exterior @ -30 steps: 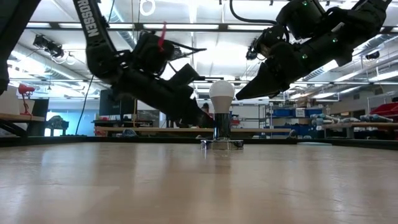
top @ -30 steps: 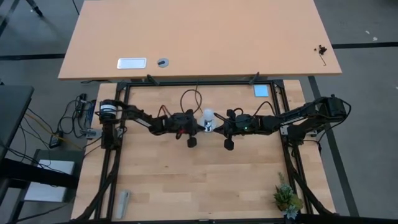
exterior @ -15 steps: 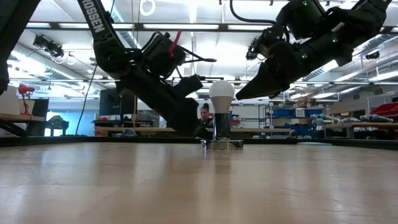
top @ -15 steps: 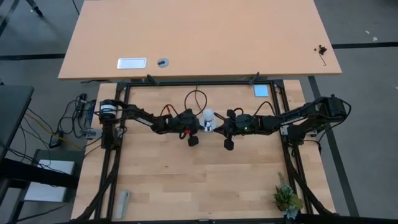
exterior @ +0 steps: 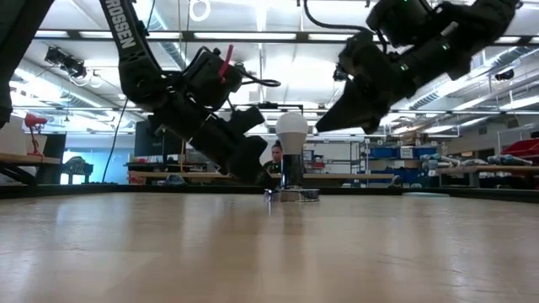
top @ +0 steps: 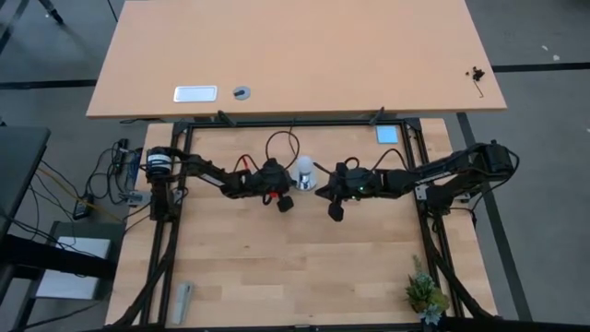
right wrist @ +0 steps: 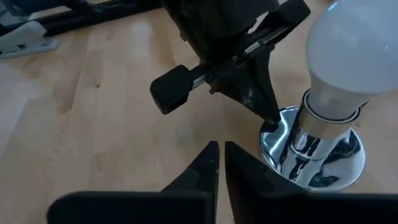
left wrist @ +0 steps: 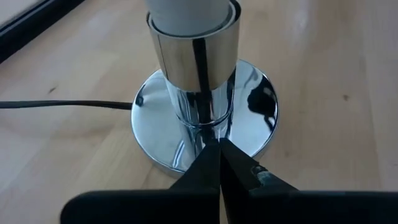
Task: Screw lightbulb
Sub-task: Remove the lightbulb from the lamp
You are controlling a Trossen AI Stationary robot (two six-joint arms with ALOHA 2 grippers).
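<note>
The white frosted lightbulb stands upright in a chrome socket, which rises from a round mirror-bright base at mid-table. My left gripper is shut, slanting down from the table's left, with its tips at the foot of the socket. My right gripper is shut with nothing in it. It hangs on the bulb's right side at about bulb height, clear of it. My left gripper sets its shut fingertips on the top of the round base, right at the foot of the socket's stem. The fingers slant down from the table's left. The base sits flat on the table with the bulb upright.
A thin black cord runs from the base and loops toward the far edge. A small plant stands near the front right corner and a grey tool lies near the front left. A bigger desk stands beyond the far edge.
My left gripper has tipped further down and turned, its tips coming down onto the base. The base with the bulb has slid a little toward the table's left, still upright. My right gripper has rolled about its own axis without shifting place.
</note>
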